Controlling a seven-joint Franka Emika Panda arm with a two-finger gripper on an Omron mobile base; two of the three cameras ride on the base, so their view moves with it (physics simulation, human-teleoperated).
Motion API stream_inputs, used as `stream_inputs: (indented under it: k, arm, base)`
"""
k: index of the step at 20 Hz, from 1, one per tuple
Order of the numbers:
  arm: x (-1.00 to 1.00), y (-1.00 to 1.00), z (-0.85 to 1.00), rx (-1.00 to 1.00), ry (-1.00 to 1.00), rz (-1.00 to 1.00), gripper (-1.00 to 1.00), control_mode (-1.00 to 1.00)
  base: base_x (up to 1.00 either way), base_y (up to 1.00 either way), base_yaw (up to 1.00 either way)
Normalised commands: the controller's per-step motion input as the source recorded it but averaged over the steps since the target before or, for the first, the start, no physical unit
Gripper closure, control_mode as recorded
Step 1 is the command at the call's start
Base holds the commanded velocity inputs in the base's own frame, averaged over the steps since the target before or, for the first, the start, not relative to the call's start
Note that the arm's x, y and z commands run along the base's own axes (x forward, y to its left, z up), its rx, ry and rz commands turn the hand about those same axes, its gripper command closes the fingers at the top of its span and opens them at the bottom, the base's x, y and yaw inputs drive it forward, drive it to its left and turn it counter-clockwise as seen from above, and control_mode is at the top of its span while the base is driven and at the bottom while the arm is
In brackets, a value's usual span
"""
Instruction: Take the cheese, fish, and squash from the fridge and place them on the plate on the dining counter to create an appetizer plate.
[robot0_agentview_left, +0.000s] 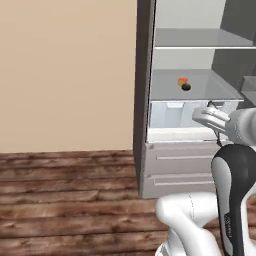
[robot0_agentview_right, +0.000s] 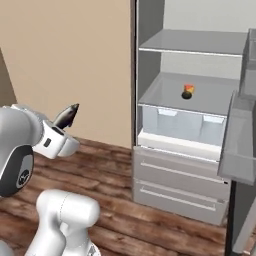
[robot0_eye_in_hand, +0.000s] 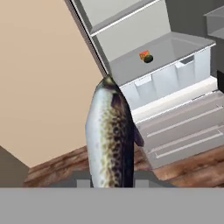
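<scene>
In the left base view the fridge (robot0_agentview_left: 190, 100) is standing open against the tan wall (robot0_agentview_left: 65, 75), showing pale grey shelves and a translucent drawer (robot0_agentview_left: 175, 114) beneath them. On the middle shelf the cheese (robot0_agentview_left: 182, 81) is sitting just beside the squash (robot0_agentview_left: 186, 87), the two apparently touching. The white arm is rising at the lower right and its wrist is crossing in front of the drawer; the fingertips cannot be made out here. In the right base view the gripper (robot0_agentview_right: 64, 126) is hanging out over the wooden floor (robot0_agentview_right: 115, 200), well apart from the fridge and to its left, and it is clamping the fish (robot0_agentview_right: 67, 116), which is sticking up and outward from the jaws with its pointed end uppermost. The cheese (robot0_agentview_right: 189, 88) and squash (robot0_agentview_right: 186, 95) are lying together on the middle shelf, above the drawer. In the hand view the fish (robot0_eye_in_hand: 109, 140) is standing tall in the foreground, speckled dark along one side and pale along the other, with the jaws narrowly closed on its lower end, while the cheese (robot0_eye_in_hand: 143, 55) and squash (robot0_eye_in_hand: 148, 58) are resting side by side on the shelf far behind it.
</scene>
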Motion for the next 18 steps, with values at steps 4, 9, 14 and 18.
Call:
stream_inputs:
  k: [4,9,14,18]
  arm:
    - [0.00,0.00,0.00,0.00,0.00,0.00,1.00,1.00]
    - [0.00,0.00,0.00,0.00,0.00,0.00,1.00,1.00]
    - [0.00,0.00,0.00,0.00,0.00,0.00,1.00,1.00]
    - [0.00,0.00,0.00,0.00,0.00,0.00,1.00,1.00]
  base:
    - [-0.14,0.73,0.46]
    - [-0.01,0.54,0.66]
    - [-0.01,0.35,0.74]
    - [0.00,0.27,0.76]
